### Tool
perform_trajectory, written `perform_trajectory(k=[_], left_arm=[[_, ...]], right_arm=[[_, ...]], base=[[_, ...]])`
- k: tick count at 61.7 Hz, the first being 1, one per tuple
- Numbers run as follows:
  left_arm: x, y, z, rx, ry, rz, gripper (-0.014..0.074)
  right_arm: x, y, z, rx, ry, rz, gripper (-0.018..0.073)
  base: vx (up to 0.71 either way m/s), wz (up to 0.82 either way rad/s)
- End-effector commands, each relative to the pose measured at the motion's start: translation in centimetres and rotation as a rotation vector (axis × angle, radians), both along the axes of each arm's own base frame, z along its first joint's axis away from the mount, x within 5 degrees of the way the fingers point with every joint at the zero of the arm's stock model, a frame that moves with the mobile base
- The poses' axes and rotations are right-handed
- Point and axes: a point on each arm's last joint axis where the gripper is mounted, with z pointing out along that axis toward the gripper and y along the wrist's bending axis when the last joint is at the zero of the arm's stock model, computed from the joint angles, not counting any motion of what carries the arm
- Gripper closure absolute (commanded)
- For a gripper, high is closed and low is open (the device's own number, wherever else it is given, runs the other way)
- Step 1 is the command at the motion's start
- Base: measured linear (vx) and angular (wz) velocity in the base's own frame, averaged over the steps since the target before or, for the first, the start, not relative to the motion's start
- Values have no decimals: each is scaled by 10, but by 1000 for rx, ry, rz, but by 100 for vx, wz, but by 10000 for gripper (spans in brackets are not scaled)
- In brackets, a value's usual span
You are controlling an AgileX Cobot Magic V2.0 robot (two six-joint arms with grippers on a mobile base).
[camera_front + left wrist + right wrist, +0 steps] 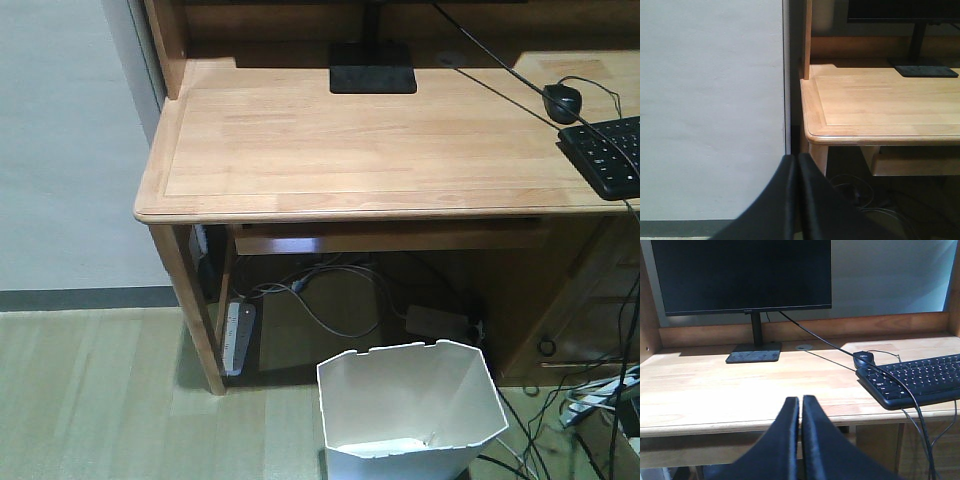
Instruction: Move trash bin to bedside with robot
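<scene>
While left tool (793, 160), right tool (800, 401) face desk (350, 150), trash bin (400, 385) stands below, ungripped

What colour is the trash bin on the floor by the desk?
The trash bin is white, inside and out; it shows only in the exterior front-facing view.

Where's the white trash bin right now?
Front view, bottom right of centre: the trash bin stands on the floor before the wooden desk, near the cables underneath it.
</scene>
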Motion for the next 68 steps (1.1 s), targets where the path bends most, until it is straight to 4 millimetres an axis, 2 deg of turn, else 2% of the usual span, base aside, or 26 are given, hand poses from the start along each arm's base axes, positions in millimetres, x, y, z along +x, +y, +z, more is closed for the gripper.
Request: perform_trajectory(k=[1, 68], left_arm=[[1, 0, -3, -11, -50, 0, 602], [1, 0, -3, -11, -50, 0, 602]], right_arm=[[0, 0, 1, -12, -67, 2, 570], [0, 1, 2, -12, -81, 4, 570]], base=[[0, 0], [0, 0]])
